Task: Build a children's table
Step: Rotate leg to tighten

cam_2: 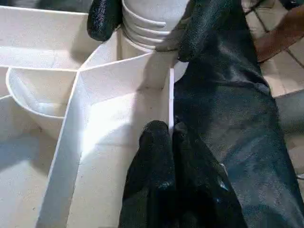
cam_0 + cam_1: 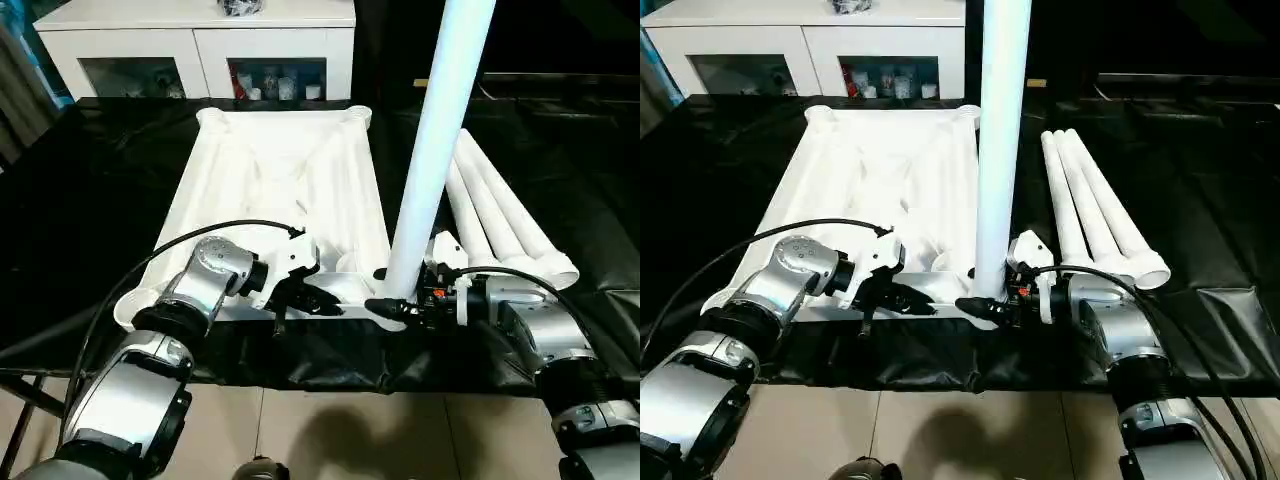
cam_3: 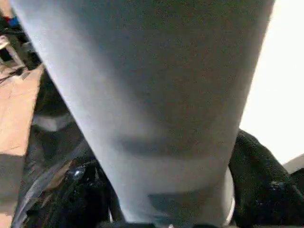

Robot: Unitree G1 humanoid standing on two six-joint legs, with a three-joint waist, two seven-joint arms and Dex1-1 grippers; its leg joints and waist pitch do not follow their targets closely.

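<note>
On my left, the left pincer (image 2: pixel 300 296) sits at the near edge of the table top (image 2: pixel 275 185), its two black fingers (image 1: pixel 161 156) pressed together and pinching the thin white wall of the rim between them. The table top lies upside down on the black-covered worktop (image 2: pixel 90 200), ribbed underside facing up, with round sockets at its corners; the two far sockets sit toward the white cabinet (image 2: pixel 200 40) behind the worktop.

Moving toward the middle, one white leg (image 2: pixel 430 150) stands nearly upright with its lower end at the near right corner socket of the top. From the left wrist view I see its ridged base (image 1: pixel 152 23) seated at that socket, with black fingers on either side of it.

Those belong to the right pincer (image 2: pixel 392 306), which reaches in level from my right and sits around the foot of the upright leg, one finger on each side. The fingers look close against the tube, but I cannot tell whether they are squeezing it or just bracketing it.

Further right, three more legs (image 2: pixel 500 215) lie side by side on the worktop, just beside the table top, their open ends toward me.
</note>
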